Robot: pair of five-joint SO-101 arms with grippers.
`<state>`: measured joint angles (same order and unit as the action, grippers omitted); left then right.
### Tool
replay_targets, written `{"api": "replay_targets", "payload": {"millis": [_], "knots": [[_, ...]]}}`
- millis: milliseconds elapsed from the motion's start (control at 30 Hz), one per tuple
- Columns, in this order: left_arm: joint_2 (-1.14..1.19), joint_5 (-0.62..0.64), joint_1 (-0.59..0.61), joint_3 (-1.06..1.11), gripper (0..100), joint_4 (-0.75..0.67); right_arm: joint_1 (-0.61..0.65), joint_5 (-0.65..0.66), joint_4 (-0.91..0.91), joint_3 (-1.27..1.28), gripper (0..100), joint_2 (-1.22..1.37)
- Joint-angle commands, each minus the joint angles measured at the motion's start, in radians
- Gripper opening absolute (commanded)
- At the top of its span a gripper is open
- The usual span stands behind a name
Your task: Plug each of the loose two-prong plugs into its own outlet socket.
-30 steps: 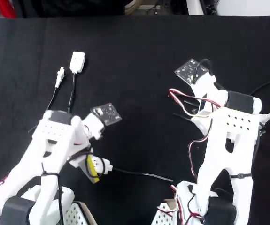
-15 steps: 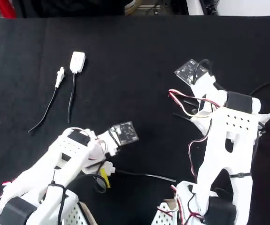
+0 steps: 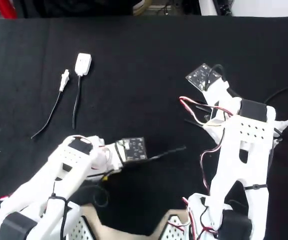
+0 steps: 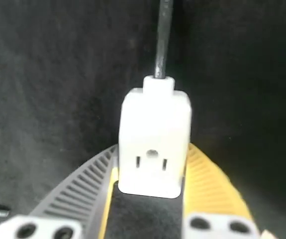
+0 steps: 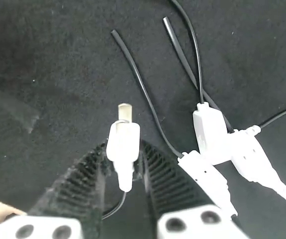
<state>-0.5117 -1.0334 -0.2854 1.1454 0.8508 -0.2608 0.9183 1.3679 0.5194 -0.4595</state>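
My left gripper (image 4: pixel 152 172) is shut on a white outlet socket (image 4: pixel 155 134). The socket's slotted face points at the camera and its black cable (image 4: pixel 162 40) runs away from it. In the high view that cable (image 3: pixel 170 151) sticks out to the right past the left wrist (image 3: pixel 132 148), low in the middle of the table. My right gripper (image 5: pixel 124 167) is shut on a white two-prong plug (image 5: pixel 123 142) with its prongs (image 5: pixel 125 112) pointing away over the black cloth. A loose plug (image 3: pixel 63 80) and a loose socket (image 3: pixel 82 65) lie at the far left.
Beside the right gripper lie three more white connector pieces (image 5: pixel 210 132) (image 5: pixel 254 159) (image 5: pixel 205 174) with black cables (image 5: pixel 138 84). The right arm (image 3: pixel 244 150) takes up the right side of the table, with red and white wires (image 3: pixel 199 107) looping off it. Black cloth (image 3: pixel 144 60) covers the table.
The left arm has swung right toward the table's middle and turned its wrist. The socket's cable has moved a little up the table and still points right. The right arm has kept still.
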Motion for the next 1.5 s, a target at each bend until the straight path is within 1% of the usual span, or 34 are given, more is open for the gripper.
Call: {"api": "replay_targets", "payload": {"millis": [0,100,167,200,267,400,433,467,500,567,700,733,800,833,900,967,1067,1100,1300,1367,1467], "knots": [[-0.009,-0.023,0.090,-0.051,3,-0.058,-0.003,0.009,-0.023,-0.005,1.1,-0.004],[-0.012,-0.103,0.140,-0.081,3,-0.051,-0.003,0.008,-0.028,-0.005,1.1,-0.004],[-0.015,-0.114,0.162,-0.108,3,-0.048,-0.003,0.009,-0.028,-0.005,1.1,-0.004],[-0.015,-0.103,0.170,-0.133,3,-0.025,-0.003,0.009,-0.028,-0.005,1.1,-0.004],[-0.015,-0.084,0.170,-0.202,3,0.080,-0.003,0.011,-0.028,-0.005,1.1,-0.004],[-0.017,-0.074,0.139,-0.378,3,0.379,-0.003,0.011,-0.028,-0.005,1.1,-0.004],[-0.025,-0.054,0.134,-0.421,3,0.434,-0.003,0.011,-0.028,-0.005,1.1,-0.004],[-0.037,-0.021,0.130,-0.449,3,0.456,-0.003,0.011,-0.028,-0.005,1.1,-0.004],[-0.046,0.005,0.137,-0.456,3,0.440,-0.003,0.011,-0.028,-0.005,1.1,-0.004],[-0.046,0.061,0.168,-0.427,3,0.308,-0.003,0.011,-0.028,-0.005,1.1,-0.004],[0.011,0.259,0.228,-0.237,3,-0.104,-0.003,0.011,-0.028,-0.005,1.1,-0.004],[0.031,0.282,0.243,-0.182,3,-0.212,-0.003,0.011,-0.029,-0.005,1.1,-0.004],[0.069,0.285,0.257,-0.077,3,-0.410,-0.003,0.009,-0.038,-0.004,1.1,-0.004],[0.087,0.285,0.259,-0.035,3,-0.482,-0.003,0.009,-0.043,-0.004,1.1,-0.004],[0.104,0.285,0.257,0.027,3,-0.552,-0.003,0.009,-0.041,-0.002,1.1,-0.002],[0.106,0.282,0.259,0.047,6,-0.542,-0.003,0.009,-0.041,-0.001,1.1,-0.004],[0.106,0.259,0.265,0.031,17,-0.463,0.006,0.011,-0.041,0.002,1.1,-0.004],[0.106,0.262,0.265,0.019,19,-0.448,0.008,0.011,-0.041,0.002,1.1,-0.004],[0.075,0.275,0.254,-0.016,21,-0.338,0.032,0.011,-0.041,0.012,1.1,-0.004],[0.017,0.276,0.236,-0.010,23,-0.262,0.035,0.011,-0.041,0.012,1.1,-0.004],[-0.130,0.281,0.196,0.018,25,-0.164,0.035,0.011,-0.041,0.008,1.1,-0.004]]}}
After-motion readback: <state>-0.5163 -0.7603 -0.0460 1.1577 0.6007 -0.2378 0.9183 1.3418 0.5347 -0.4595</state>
